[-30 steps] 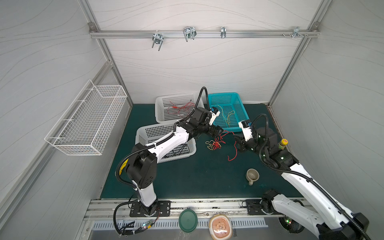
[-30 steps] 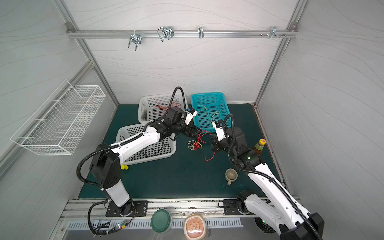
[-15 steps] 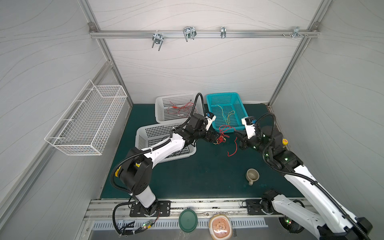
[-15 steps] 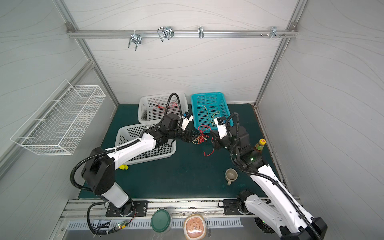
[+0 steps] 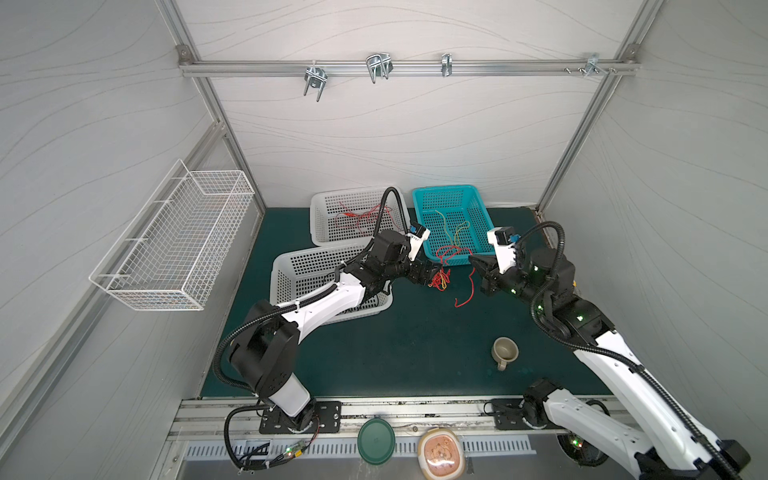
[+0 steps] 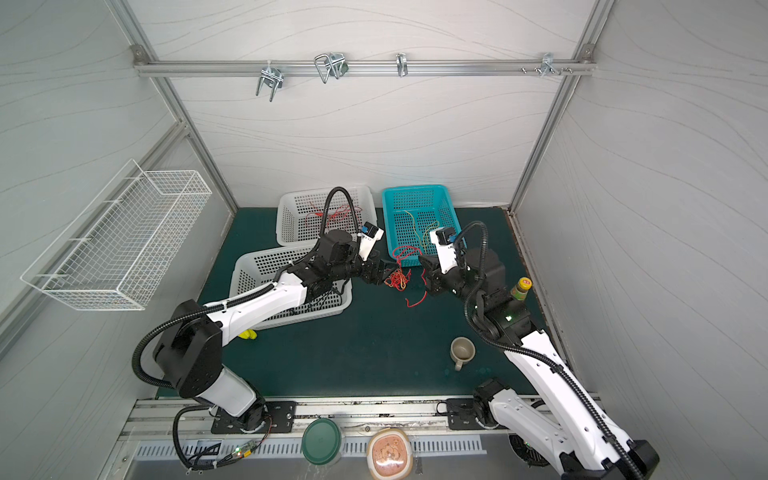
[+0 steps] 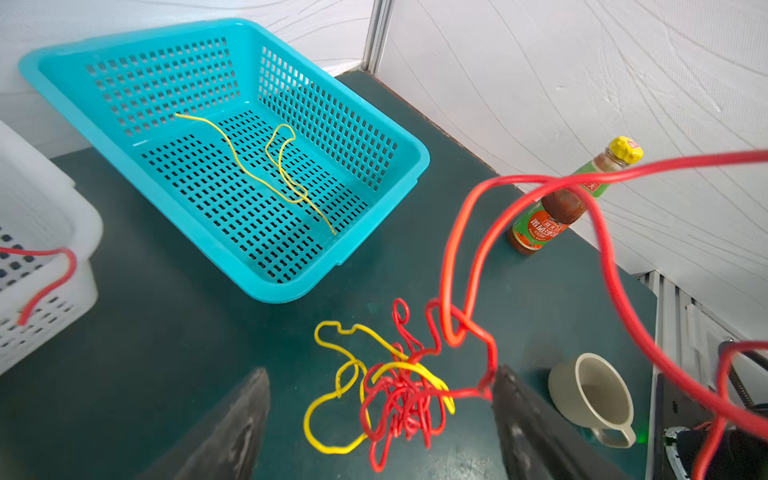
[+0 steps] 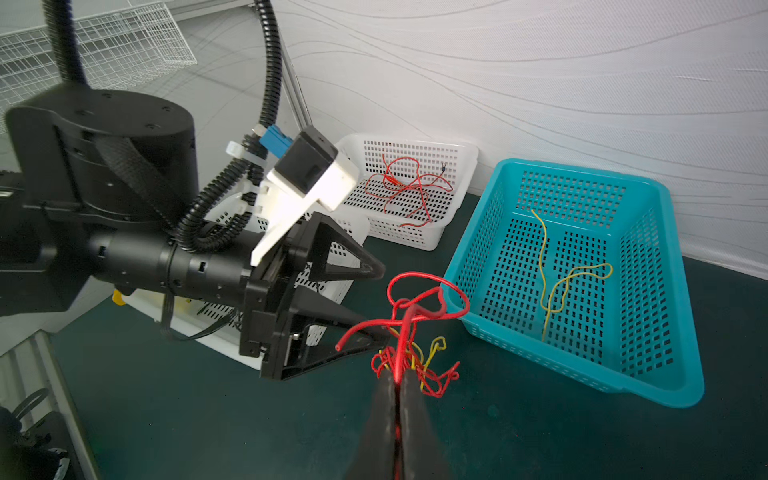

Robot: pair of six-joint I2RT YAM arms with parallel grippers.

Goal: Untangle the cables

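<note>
Cables (image 7: 399, 403), thin red and yellow, knotted, sit between the fingers of the open left hand (image 7: 379, 374); the closed right hand (image 8: 400, 376) pinches one red strand (image 8: 402, 345).

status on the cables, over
Left gripper open astride tangle. Right gripper shut on red cable. Teal basket alongside, nothing blocking.

Bright, even, diffuse light; shadows are soft, one faint under the turquoise perforated plastic basket (image 7: 266, 291) on the dark green counter (image 7: 166, 332). Both top views bow at their edges. Beside the basket, the thick red cable (image 7: 665, 166) blurs near the lens
</note>
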